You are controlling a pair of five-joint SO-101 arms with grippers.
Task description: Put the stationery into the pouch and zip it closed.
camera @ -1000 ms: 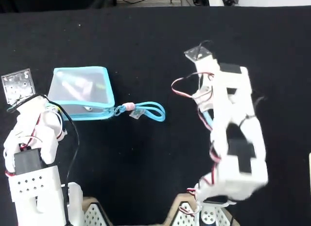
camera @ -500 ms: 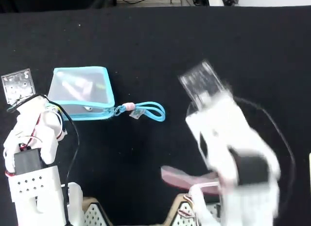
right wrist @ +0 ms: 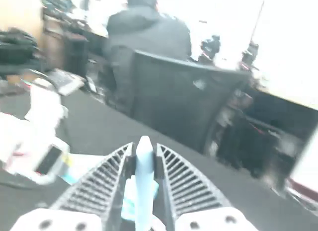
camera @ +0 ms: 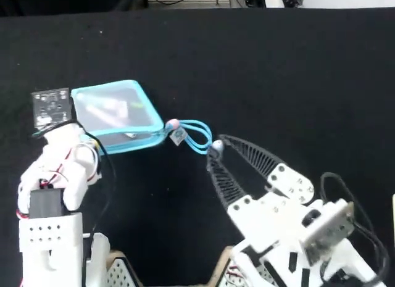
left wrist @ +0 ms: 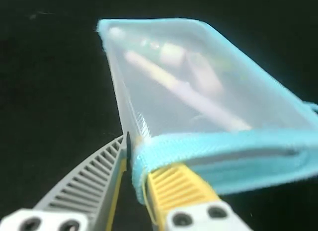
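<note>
A translucent pouch point(camera: 114, 114) with light blue trim lies on the black table, left of centre. A pen and other stationery point(left wrist: 184, 89) show through its wall. My left gripper point(left wrist: 133, 154) is shut on the pouch's near corner, at the zipper's end point(camera: 92, 142). The pink zipper pull point(camera: 173, 123) sits at the pouch's right corner. From there a light blue strap loop point(camera: 196, 134) runs right. My right gripper point(camera: 214, 148) is shut on a light blue pen, and the pen point(right wrist: 144, 161) shows pinched between its fingers.
Black cloth covers the table point(camera: 278, 71), with open room to the right and behind the pouch. Both arm bases point(camera: 49, 244) stand at the front edge. A dark office chair point(right wrist: 179, 97) stands beyond the table.
The right arm swung up and forward, and its gripper now holds the light blue pen. The left arm shifted right, and the pouch turned and moved right with it.
</note>
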